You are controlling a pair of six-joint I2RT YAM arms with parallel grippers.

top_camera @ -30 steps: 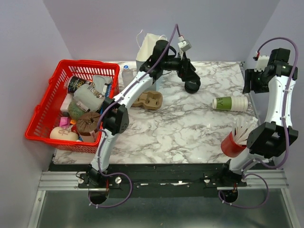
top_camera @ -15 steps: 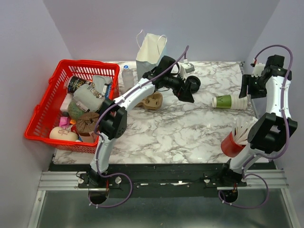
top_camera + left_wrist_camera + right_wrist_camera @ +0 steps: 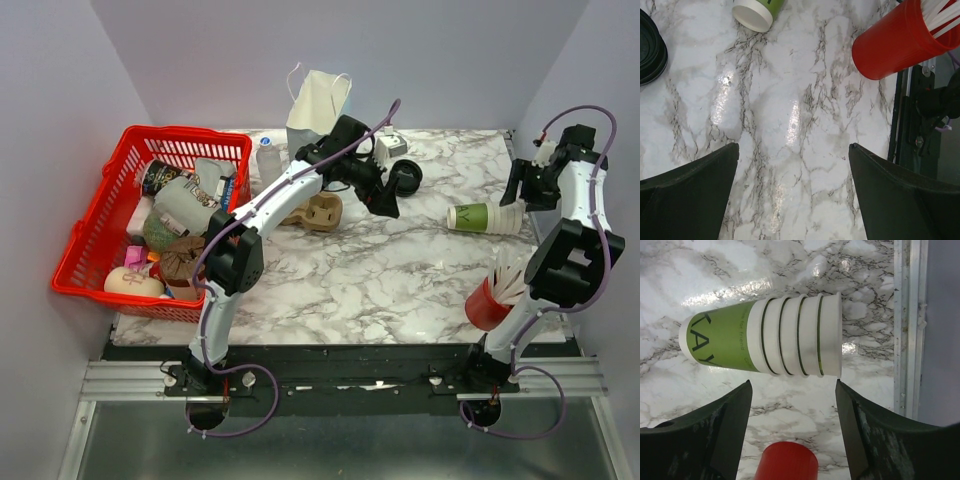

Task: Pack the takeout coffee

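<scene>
Only the right wrist view lets us count five rims in the stack of green cups (image 3: 770,335). Our left end effector (image 3: 792,147) and right end effector (image 3: 792,385) gape wide, empty.

Bare marble table (image 3: 380,275) lay open from the near edge through the middle, bounded on the left by the slanting left arm (image 3: 270,200) and the cardboard cup carrier (image 3: 318,212); the spread fingers of the left gripper (image 3: 792,146) had only that marble below them. On the right, the stack of green cups (image 3: 485,217) lying on its side and the red cup of sticks (image 3: 485,308) near the front corner stood in the way, with a bare gap between them. Black lids (image 3: 407,177), a white bag (image 3: 318,100) and a bottle (image 3: 268,160) crowded the far side, and the full red basket (image 3: 190,133) blocked the left.
</scene>
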